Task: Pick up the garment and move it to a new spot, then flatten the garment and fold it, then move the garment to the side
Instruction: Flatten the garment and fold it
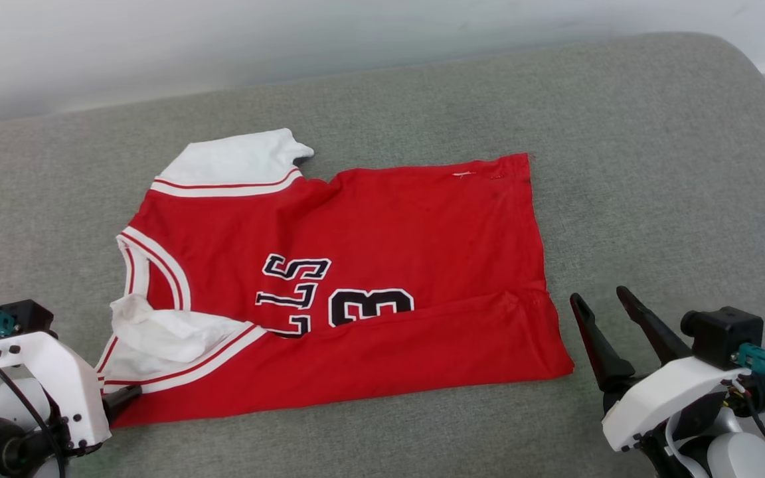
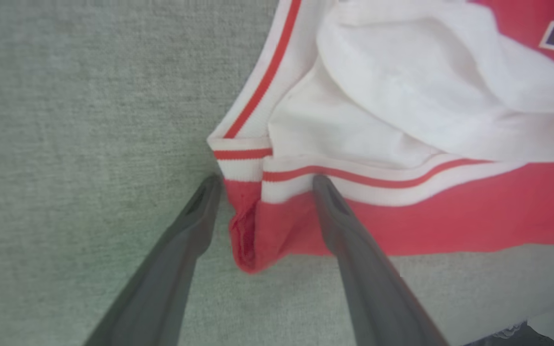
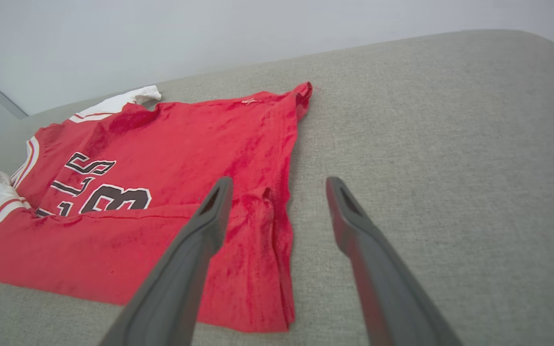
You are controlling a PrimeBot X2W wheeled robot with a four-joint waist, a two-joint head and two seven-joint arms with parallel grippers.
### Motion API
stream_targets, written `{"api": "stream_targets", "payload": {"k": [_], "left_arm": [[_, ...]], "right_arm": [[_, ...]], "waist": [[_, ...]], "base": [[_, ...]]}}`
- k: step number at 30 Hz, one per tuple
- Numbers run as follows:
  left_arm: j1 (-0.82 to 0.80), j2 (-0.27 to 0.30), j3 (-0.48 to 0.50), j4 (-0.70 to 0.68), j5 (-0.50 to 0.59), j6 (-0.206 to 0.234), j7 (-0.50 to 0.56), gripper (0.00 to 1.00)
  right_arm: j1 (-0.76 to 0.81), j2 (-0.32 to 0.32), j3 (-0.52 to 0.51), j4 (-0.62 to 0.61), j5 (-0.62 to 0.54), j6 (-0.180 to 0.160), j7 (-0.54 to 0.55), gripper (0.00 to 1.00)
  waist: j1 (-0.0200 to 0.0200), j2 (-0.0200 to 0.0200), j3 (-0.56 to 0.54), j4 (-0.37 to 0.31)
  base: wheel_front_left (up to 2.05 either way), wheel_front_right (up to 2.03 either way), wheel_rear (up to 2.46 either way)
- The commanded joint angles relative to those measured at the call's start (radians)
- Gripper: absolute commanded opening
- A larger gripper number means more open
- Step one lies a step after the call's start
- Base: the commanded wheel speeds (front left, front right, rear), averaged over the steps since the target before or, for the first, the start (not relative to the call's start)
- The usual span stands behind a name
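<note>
Note the garment [image 1: 382, 232] lying mid grey cushion [image 1: 648, 133], near edge folded up over its numbers. At its 8 o'clock, left fingers [image 2: 349, 240] apart astride the striped corner; at 4 o'clock, right fingers [image 3: 354, 226] apart, empty, beside the hem.

Grey fabric couch cushion [image 1: 621, 133] below pale wall [image 1: 223, 40].

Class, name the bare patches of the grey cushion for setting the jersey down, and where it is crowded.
Widest: grey fabric cushion right of the red thin-fabric sports jersey, beyond the right gripper. Also the strip between jersey and white wall. Crowded: near-left corner, where the left gripper's fingers straddle the jersey's corner.
</note>
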Motion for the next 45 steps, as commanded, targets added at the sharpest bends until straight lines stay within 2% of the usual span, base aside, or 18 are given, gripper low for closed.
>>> {"api": "stream_targets", "payload": {"k": [1,2,3,6,13,16,20,25,32,37,38,39,45], "left_arm": [[0.007,-0.043,-0.035,0.037,-0.018,-0.014,0.026,0.65],[0.007,-0.058,-0.041,0.046,-0.024,-0.021,0.029,0.37],[0.007,-0.07,-0.048,0.053,-0.03,-0.025,0.033,0.0],[0.003,-0.091,-0.057,0.065,-0.031,-0.037,0.023,0.0],[-0.032,-0.075,-0.041,0.057,0.01,-0.051,-0.055,0.0],[-0.048,-0.059,-0.035,0.026,0.038,-0.051,-0.092,0.0],[-0.068,-0.047,-0.036,-0.037,0.072,-0.044,-0.124,0.0],[-0.086,-0.047,-0.043,-0.113,0.099,-0.033,-0.137,0.0],[-0.102,-0.056,-0.047,-0.171,0.115,-0.016,-0.151,0.0],[-0.093,-0.066,-0.045,-0.172,0.11,-0.012,-0.163,0.0],[-0.089,-0.068,-0.046,-0.172,0.109,-0.012,-0.164,0.0],[-0.087,-0.069,-0.046,-0.171,0.108,-0.012,-0.167,0.0],[-0.071,-0.091,-0.031,-0.169,0.089,-0.016,-0.207,0.0]], "right_arm": [[-0.006,-0.001,-0.008,0.0,0.0,0.0,0.005,1.0],[-0.007,-0.001,-0.015,0.0,0.0,0.0,0.005,1.0],[-0.006,-0.003,-0.023,0.003,0.0,0.0,0.01,1.0],[-0.002,-0.008,-0.039,0.001,0.007,0.0,0.024,1.0],[0.009,-0.024,-0.076,-0.003,0.03,0.0,0.091,1.0],[0.004,-0.044,-0.083,0.01,0.059,0.0,0.205,1.0],[-0.008,-0.071,-0.073,0.01,0.083,0.0,0.407,1.0],[-0.048,-0.084,-0.038,-0.002,0.103,0.0,0.573,1.0],[-0.14,-0.079,0.026,0.104,0.097,0.0,0.636,1.0],[-0.141,-0.06,0.113,0.197,0.148,0.001,0.701,1.0],[-0.141,-0.059,0.123,0.205,0.156,0.001,0.705,0.45],[-0.144,-0.061,0.128,0.21,0.161,0.002,0.701,0.0],[-0.174,-0.097,0.115,0.215,0.172,0.0,0.673,0.0]], "waist": [[0.0001,0.0,0.013,-0.014],[0.0001,0.0,0.014,-0.015],[0.0001,0.0,0.014,-0.016],[0.0001,0.0,0.01,-0.014],[0.0001,0.0,-0.016,0.007],[0.0001,0.0,-0.028,0.022],[0.0001,0.0,-0.032,0.049],[0.0001,0.0,-0.008,0.077],[0.0001,0.0,0.053,0.1],[0.0001,0.0,0.07,0.113],[0.0001,0.0,0.071,0.114],[0.0001,0.0,0.071,0.116],[0.0001,0.0,0.052,0.118]], "base": [[0.0,0.0,0.0],[0.0,0.0,0.0],[0.0,0.0,0.0],[0.0,0.0,0.0],[0.0,0.0,0.0],[0.0,0.0,0.0],[0.0,0.0,0.0],[0.0,0.0,0.0],[0.0,0.0,0.0],[0.0,0.0,0.0],[0.0,0.0,0.0],[0.0,0.0,0.0],[0.0,0.0,0.0]]}}
